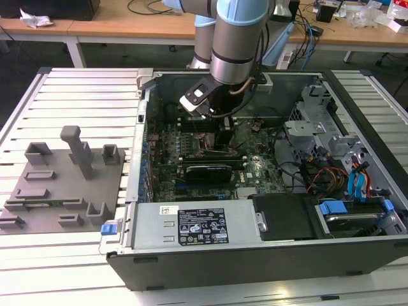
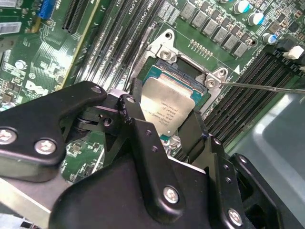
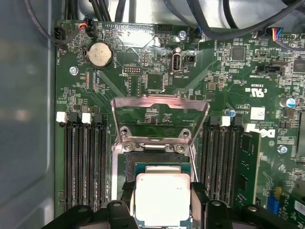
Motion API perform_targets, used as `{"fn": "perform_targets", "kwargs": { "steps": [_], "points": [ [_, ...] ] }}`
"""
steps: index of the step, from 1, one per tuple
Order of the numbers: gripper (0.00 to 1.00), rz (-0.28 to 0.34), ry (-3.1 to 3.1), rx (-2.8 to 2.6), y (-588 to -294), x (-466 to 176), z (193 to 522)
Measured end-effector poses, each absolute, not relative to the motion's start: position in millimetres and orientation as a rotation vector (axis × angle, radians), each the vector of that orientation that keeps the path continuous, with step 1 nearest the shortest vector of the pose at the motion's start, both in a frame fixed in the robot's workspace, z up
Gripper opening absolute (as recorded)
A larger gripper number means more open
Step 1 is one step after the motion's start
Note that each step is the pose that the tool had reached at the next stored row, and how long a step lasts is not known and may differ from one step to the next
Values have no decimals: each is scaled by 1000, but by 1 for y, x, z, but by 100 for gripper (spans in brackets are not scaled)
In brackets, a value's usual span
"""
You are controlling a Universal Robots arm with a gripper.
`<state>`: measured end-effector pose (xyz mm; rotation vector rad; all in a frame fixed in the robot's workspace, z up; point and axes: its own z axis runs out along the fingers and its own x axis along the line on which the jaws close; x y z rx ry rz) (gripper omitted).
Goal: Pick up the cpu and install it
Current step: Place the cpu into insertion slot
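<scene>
A grey tray sits on the desk at the exterior view's left. Just beside it, the arm reaches down into the open computer case. In the first wrist view the 2 fingers hold the cpu by its sides, shiny side up, right over the open socket on the green board.

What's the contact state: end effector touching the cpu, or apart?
Touching. In the first wrist view the end effector clamps opposite edges of the cpu, with no gap on either side.
</scene>
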<state>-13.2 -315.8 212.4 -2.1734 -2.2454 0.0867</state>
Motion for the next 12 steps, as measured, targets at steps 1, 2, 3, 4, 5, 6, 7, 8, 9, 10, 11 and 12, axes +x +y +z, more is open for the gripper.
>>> {"fn": "perform_targets", "kwargs": {
  "steps": [1, 2, 3, 4, 5, 6, 7, 8, 9, 10, 11, 12],
  "points": [
    [55, 87, -2244, -2175, -315, -13, 211],
    [55, 87, -2243, -2176, -315, -13, 210],
    [55, 87, -2241, -2178, -313, -13, 209],
    [55, 87, -2238, -2181, -312, -13, 207],
    [55, 87, -2237, -2182, -312, -13, 205],
    [55, 87, -2236, -2183, -311, -13, 204],
    [55, 87, -2235, -2184, -311, -13, 202],
    [55, 87, -2234, -2184, -311, -13, 201],
    [55, 87, -2234, -2185, -311, -13, 201],
    [55, 87, -2232, -2186, -311, -13, 200],
    [55, 87, -2230, -2189, -311, -13, 199],
    [55, 87, -2229, -2190, -311, -13, 199]
  ]
}}
